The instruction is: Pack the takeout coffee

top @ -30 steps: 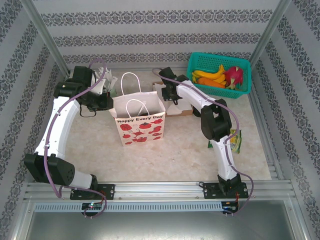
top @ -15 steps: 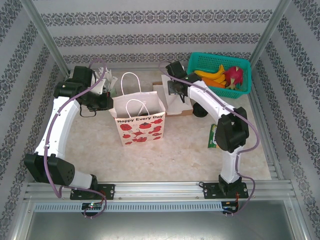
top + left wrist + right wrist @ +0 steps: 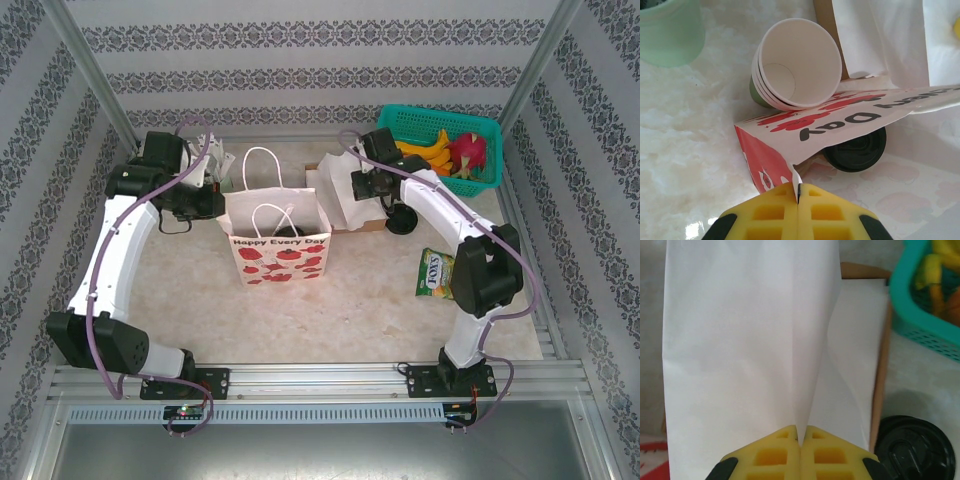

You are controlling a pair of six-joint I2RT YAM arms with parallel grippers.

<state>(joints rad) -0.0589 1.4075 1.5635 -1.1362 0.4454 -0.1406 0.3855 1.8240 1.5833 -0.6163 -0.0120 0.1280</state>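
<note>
On the table, the printed paper bag stands upright; L gripper is clamped on its left rim. Just right of it, a white paper bag, w/ R gripper pinched shut on its fold. Far right sits a teal fruit basket. Nested coffee cups stand upright just beside the printed bag, near a pale green cup; black lid rests by the white bag.
</note>
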